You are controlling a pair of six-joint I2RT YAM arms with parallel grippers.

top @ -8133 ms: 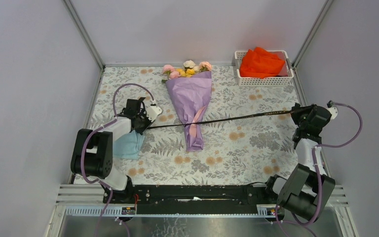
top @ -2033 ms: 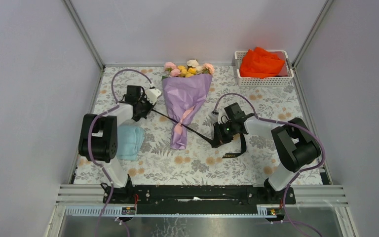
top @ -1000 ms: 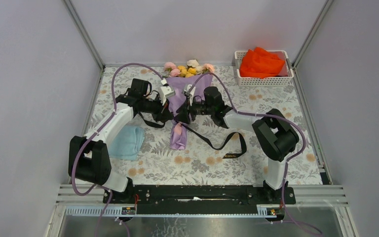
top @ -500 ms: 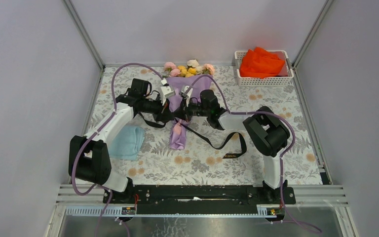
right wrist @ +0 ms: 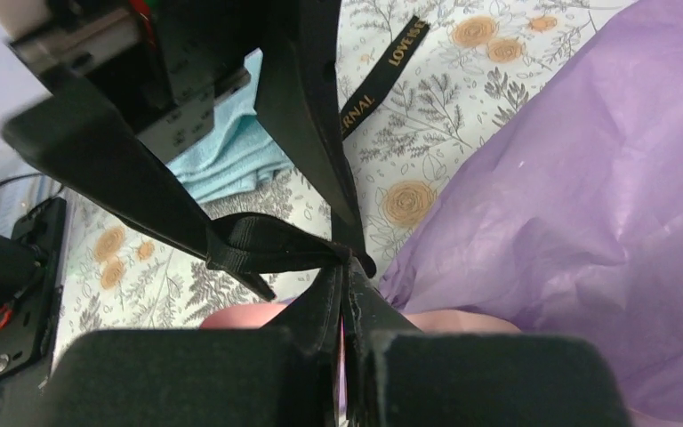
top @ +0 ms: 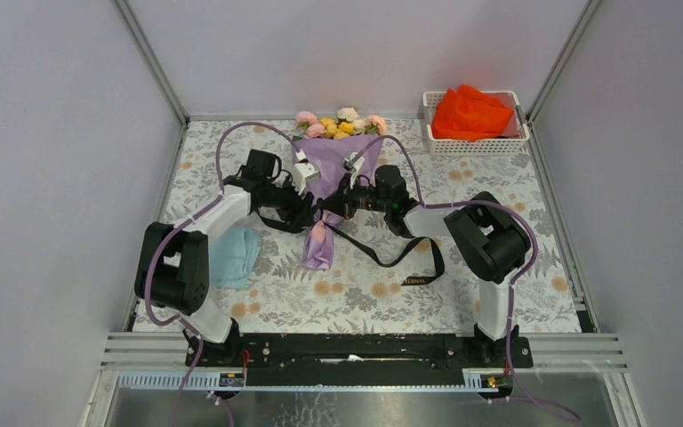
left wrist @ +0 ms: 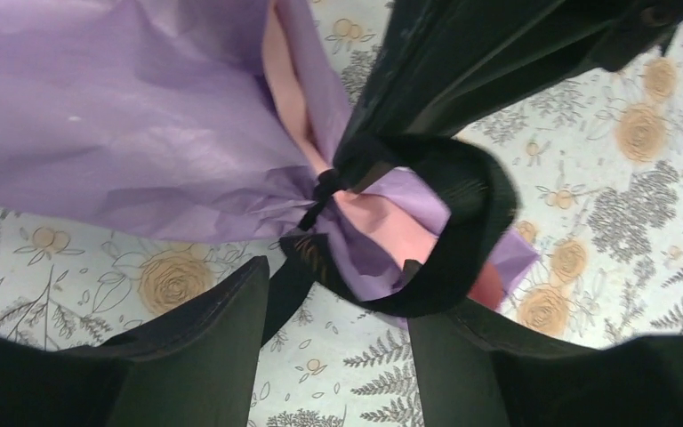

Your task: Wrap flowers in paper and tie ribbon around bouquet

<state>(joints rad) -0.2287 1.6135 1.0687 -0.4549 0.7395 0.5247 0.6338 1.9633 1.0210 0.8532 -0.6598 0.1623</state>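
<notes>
The bouquet lies mid-table, its flowers (top: 339, 123) at the far end of the purple paper (top: 333, 165) cone, with pink paper (left wrist: 289, 98) showing inside. The black ribbon (top: 397, 259) is knotted round the cone's narrow part (left wrist: 324, 189), and a loop (left wrist: 467, 222) hangs from the knot. My right gripper (top: 340, 205) (right wrist: 349, 302) is shut on the ribbon right at the knot. Just left of the cone, my left gripper (top: 308, 210) (left wrist: 338, 329) stands open, with the knot just ahead of its fingers (left wrist: 204, 347). A ribbon tail with gold lettering (right wrist: 382, 76) trails on the table.
A folded light blue cloth (top: 231, 255) lies by the left arm. At the back right stands a white basket (top: 476, 142) holding an orange cloth (top: 470, 114). Slack ribbon curls on the flowered tablecloth (top: 498, 231) in front of the right arm.
My left gripper has opened and let go of the ribbon, moving up and to the right. My right gripper has shut on the ribbon at the knot.
</notes>
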